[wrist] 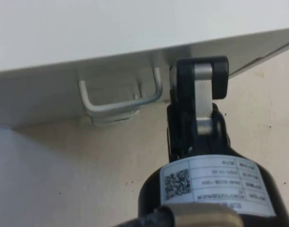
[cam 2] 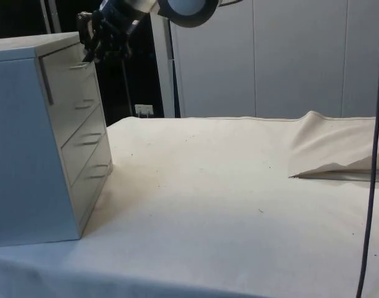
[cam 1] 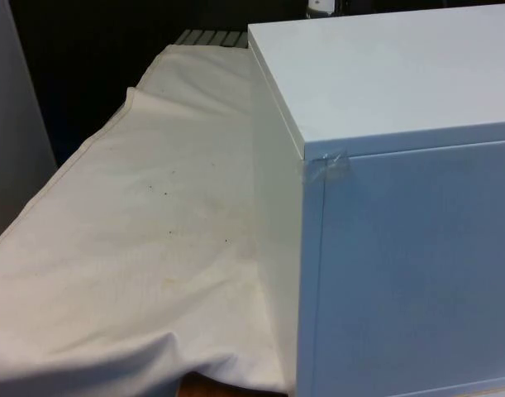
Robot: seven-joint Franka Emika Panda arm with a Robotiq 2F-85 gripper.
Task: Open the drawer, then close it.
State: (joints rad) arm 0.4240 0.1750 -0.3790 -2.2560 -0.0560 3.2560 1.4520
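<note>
Drawers line the front of the white chest [cam 2: 28, 136], which stands at the left end of the table's white cloth [cam 2: 226, 205] in the side view; 4 metal handles show there, and the top front stands slightly out. The black gripper [cam 2: 90, 53] hangs at the top drawer's handle [cam 2: 77, 65]. At the wrist, that handle [wrist: 120, 97] lies just beside a finger [wrist: 201, 90]; whether the fingers are spread or together cannot be told

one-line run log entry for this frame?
stage: approach | tool: at top drawer handle, beside it, no grasp seen | chest of drawers: top drawer looks slightly open, others shut | white cloth: bare
</note>
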